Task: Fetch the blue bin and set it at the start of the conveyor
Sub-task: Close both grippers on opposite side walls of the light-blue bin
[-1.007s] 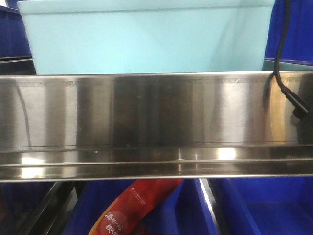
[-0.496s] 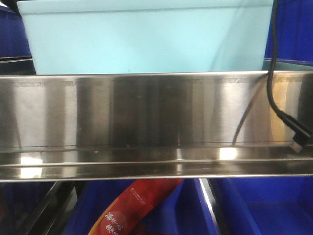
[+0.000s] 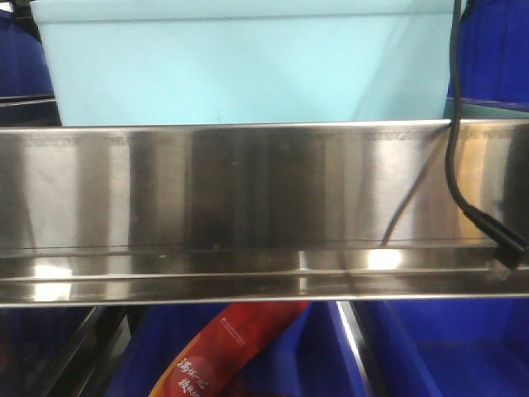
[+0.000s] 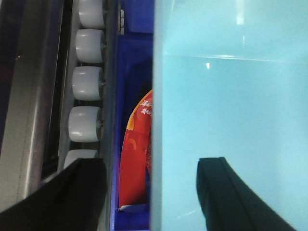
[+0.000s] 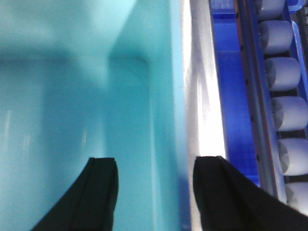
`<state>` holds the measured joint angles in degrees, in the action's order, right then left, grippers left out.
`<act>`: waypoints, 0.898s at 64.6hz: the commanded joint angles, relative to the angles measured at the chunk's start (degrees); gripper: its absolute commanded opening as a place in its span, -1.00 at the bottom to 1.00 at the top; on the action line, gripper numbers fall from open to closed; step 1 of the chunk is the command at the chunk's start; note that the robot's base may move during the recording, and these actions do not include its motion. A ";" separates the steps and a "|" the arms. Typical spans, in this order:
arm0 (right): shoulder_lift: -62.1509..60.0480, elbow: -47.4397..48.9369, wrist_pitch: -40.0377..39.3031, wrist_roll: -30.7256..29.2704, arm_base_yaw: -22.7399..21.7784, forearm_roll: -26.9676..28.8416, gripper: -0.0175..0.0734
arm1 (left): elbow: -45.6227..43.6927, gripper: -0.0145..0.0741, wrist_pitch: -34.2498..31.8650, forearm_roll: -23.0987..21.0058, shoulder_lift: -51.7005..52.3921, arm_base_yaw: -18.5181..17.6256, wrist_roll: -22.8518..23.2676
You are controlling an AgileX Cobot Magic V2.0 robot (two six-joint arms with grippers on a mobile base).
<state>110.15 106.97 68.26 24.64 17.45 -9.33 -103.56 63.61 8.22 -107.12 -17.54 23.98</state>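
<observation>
The blue bin (image 3: 248, 66) is a pale turquoise tub standing on the steel rack shelf, behind its front rail. In the left wrist view the bin (image 4: 231, 96) fills the right side. My left gripper (image 4: 151, 166) is open and straddles the bin's left wall, with one finger inside the tub and one outside. In the right wrist view I look into the bin (image 5: 72, 96). My right gripper (image 5: 155, 162) is open and straddles the right wall the same way. The conveyor start is out of view.
A stainless-steel rail (image 3: 248, 190) spans the front view. White rollers (image 4: 86, 82) (image 5: 284, 77) run beside the bin on both sides. Dark blue crates (image 3: 446, 347) sit below, one holding a red packet (image 3: 231, 347). A black cable (image 3: 453, 149) hangs at the right.
The black cable at the right has dropped lower and its upper part has shifted left. The bin has not visibly moved.
</observation>
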 commanded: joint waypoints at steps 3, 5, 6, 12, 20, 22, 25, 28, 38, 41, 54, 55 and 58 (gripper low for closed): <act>-0.46 0.48 0.89 -0.57 -0.38 -0.48 -0.05 | -0.43 0.07 -0.08 -0.30 -0.01 0.21 -0.21; -0.64 0.48 0.89 -0.57 -0.38 -0.48 -0.05 | -0.43 0.07 -0.08 -0.30 -0.01 0.21 -0.21; -0.76 0.48 0.78 -0.57 -0.38 -0.48 -0.05 | -0.43 0.07 -0.08 -0.30 -0.01 0.21 -0.21; -1.54 0.48 0.22 -0.57 -0.38 -0.60 -0.05 | -0.43 0.07 -0.08 -0.30 -0.01 0.21 -0.21; -1.82 0.48 -0.88 -0.72 -0.38 -1.03 -0.05 | -0.43 0.07 -0.08 -0.30 -0.01 0.21 -0.21; -1.72 0.48 -0.65 -0.72 -0.38 -1.03 -0.05 | -0.43 0.07 -0.08 -0.30 -0.01 0.21 -0.21; -1.72 0.48 -0.25 -1.10 -0.38 -1.03 -0.05 | -0.43 0.07 0.04 -0.31 -0.01 0.21 -0.21; -1.72 0.48 -0.25 -1.46 -0.38 -1.03 -0.05 | -0.43 0.07 0.04 -0.31 -0.01 0.21 -0.21; -1.98 0.48 -0.13 -1.66 -0.38 -2.00 -0.05 | -0.43 0.07 0.04 -0.31 -0.01 0.21 -0.21; -1.98 0.48 0.15 -1.66 -0.38 -2.15 -0.05 | -0.43 0.07 0.04 -0.31 -0.01 0.21 -0.21; -1.73 0.48 0.27 -1.66 -0.38 -2.15 -0.05 | -0.43 0.07 0.04 -0.31 -0.01 0.21 -0.21; -1.62 0.48 0.31 -1.66 -0.38 -2.15 -0.05 | -0.43 0.07 0.04 -0.31 -0.01 0.21 -0.21; -1.52 0.37 0.55 -1.66 -0.38 -2.15 -0.05 | -0.43 0.06 0.03 -0.31 -0.01 0.21 -0.21</act>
<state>109.25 107.07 68.30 23.54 17.45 -10.48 -103.56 63.73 8.02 -107.12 -17.54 23.86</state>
